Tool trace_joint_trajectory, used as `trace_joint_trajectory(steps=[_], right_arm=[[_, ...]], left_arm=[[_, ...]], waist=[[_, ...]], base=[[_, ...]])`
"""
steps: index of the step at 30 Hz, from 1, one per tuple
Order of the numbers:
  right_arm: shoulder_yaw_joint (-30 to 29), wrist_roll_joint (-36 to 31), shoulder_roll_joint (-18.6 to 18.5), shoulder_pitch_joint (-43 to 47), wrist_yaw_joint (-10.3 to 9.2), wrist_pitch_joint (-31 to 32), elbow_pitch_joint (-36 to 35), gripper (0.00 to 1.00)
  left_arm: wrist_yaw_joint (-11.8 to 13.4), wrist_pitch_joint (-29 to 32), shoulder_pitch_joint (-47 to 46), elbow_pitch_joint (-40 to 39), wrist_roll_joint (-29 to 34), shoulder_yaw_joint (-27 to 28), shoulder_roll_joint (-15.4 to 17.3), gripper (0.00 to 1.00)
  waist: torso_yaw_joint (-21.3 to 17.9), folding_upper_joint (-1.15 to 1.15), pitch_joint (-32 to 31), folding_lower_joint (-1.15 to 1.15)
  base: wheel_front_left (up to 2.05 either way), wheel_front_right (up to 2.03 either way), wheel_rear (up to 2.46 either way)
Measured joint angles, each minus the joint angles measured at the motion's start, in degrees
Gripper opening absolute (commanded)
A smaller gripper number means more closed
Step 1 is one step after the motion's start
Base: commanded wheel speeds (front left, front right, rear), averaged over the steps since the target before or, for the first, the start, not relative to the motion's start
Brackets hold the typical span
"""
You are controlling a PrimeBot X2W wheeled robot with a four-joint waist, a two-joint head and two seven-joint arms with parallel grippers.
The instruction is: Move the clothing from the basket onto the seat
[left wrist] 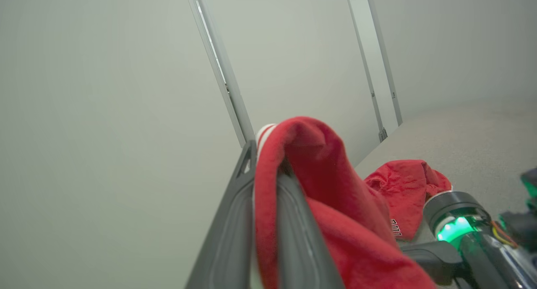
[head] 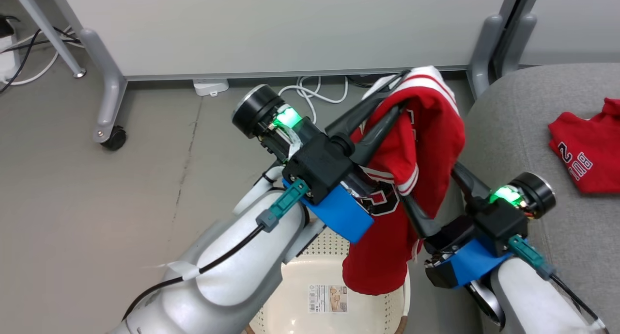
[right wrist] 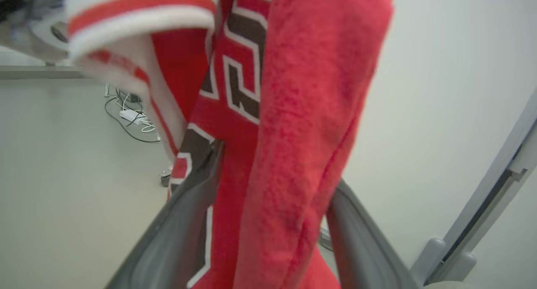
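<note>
My left gripper [head: 401, 89] is shut on the top fold of a red jersey [head: 436, 130] with white striped trim, and holds it up above the basket [head: 290, 285]. The left wrist view has the red cloth [left wrist: 335, 188] pinched between the two fingers of my left gripper [left wrist: 268, 159]. The jersey's lower part hangs down to the basket rim. My right gripper [head: 431, 193] stands open with the hanging cloth [right wrist: 302, 92] loose between its spread fingers [right wrist: 188, 205]. A second red garment [head: 588, 150] with pale lettering lies on the grey seat [head: 523, 130] at the right.
White partition panels on grey legs [head: 109, 96] with a caster [head: 114, 137] stand behind. Cables [head: 315, 91] and a white power block [head: 210, 87] lie on the grey floor by the panel. A barcode label [head: 328, 297] shows on the basket's bottom.
</note>
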Motion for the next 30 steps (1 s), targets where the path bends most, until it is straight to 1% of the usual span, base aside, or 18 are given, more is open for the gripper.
trace_joint_trajectory(steps=[3, 6, 7, 8, 9, 30], right_arm=[[3.50, 1.61, -1.03, -1.77, 0.00, 0.00, 2.45, 1.00], [6.25, 2.89, -1.20, -2.76, 0.00, 0.01, 3.90, 1.00], [6.53, 3.35, -1.14, -2.97, 0.00, 0.01, 4.32, 0.89], [6.56, 3.59, -1.02, -3.07, 0.00, 0.01, 4.63, 0.49], [6.52, 3.71, -0.89, -3.11, 0.00, 0.01, 4.78, 0.00], [5.98, 4.05, 0.13, -1.94, 0.00, 0.01, 4.41, 0.00]], left_arm=[[-0.12, 0.00, 0.00, -0.52, 0.00, -0.51, -0.36, 0.00], [-0.30, 0.00, 0.00, -0.69, 0.00, -1.00, -0.56, 0.00], [-0.30, 0.00, 0.01, -0.70, -0.01, -1.10, -0.60, 0.00], [-0.29, 0.00, 0.01, -0.70, -0.01, -1.13, -0.64, 0.00], [-0.29, 0.00, 0.02, -0.70, -0.01, -1.15, -0.66, 0.00], [-0.25, 0.00, 0.56, 0.40, -0.02, -1.66, -0.38, 0.00]], waist=[[0.87, 0.00, 0.19, 0.00], [1.60, 0.00, 0.37, 0.00], [1.79, 0.00, 0.40, 0.00], [1.94, 0.00, 0.42, 0.00], [2.06, 0.00, 0.41, 0.00], [1.67, 0.00, -0.45, -0.01]], base=[[0.00, 0.00, 0.00], [0.00, 0.00, 0.00], [0.00, 0.00, 0.00], [0.00, 0.00, 0.00], [0.00, 0.00, 0.00], [0.00, 0.00, 0.00]])
